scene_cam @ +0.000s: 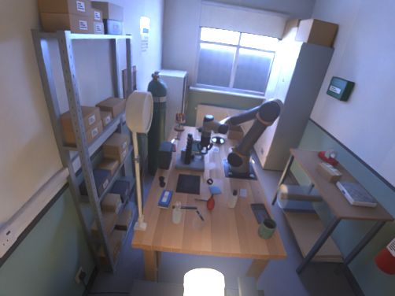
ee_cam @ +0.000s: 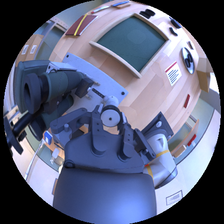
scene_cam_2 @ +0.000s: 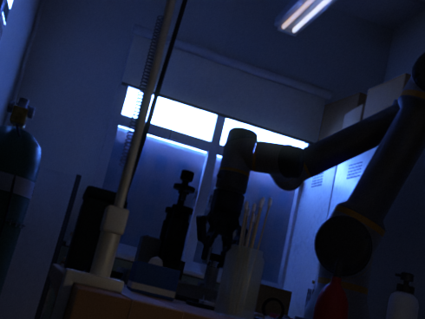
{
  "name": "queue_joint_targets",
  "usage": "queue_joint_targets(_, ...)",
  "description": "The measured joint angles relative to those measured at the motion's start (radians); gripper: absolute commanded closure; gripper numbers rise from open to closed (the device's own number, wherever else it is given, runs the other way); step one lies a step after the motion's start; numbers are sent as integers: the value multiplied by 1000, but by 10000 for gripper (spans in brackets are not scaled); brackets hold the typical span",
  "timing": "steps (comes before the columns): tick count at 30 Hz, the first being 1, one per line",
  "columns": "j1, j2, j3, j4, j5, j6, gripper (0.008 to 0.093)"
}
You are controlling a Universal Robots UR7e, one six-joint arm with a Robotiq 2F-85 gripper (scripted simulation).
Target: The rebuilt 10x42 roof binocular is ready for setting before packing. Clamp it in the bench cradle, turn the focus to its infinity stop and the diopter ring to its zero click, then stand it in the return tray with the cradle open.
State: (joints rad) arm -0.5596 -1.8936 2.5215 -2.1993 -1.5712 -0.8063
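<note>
At the far middle of the workbench the dark green binocular stands upright in the bench cradle, which rests on a grey base plate. The cradle's white clamp knob is between the spread fingers of my open gripper, just right of the binocular. The knob sits on a short shaft that points toward the cradle. The return tray, a wood-framed tray with a dark green mat, lies empty on the bench behind the cradle.
Behind the bench are a window, a green gas cylinder and a grey cabinet. A lamp pole stands at the bench's left edge. Small bottles, a red blower, pens and a green mug are scattered on the near half.
</note>
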Motion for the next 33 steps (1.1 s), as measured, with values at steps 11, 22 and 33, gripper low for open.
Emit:
queue_joint_targets(11, 0, 0, 0, 0, 0, 435, 934)
queue_joint_targets(22, 0, 0, 0, 0, 0, 830, 934)
queue_joint_targets(33, 0, 0, 0, 0, 0, 1143, 934)
